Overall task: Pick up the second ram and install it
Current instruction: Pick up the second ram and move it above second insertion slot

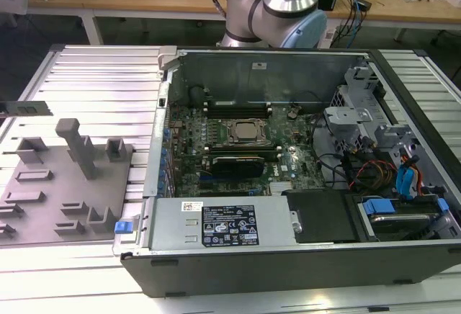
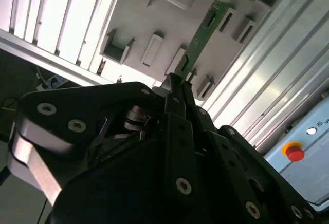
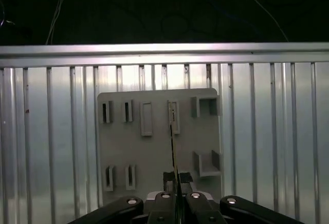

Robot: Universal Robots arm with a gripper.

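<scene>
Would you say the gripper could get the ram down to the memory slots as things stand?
Probably yes: the gripper is shut on the ram at the gray tray, and the case lies open, with nothing over the slots.

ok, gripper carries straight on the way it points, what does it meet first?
Likely the grey slotted holder plate: the gripper, shut on the second ram, points at it, and the ram's long lower edge leads. Depth is unclear.
</scene>
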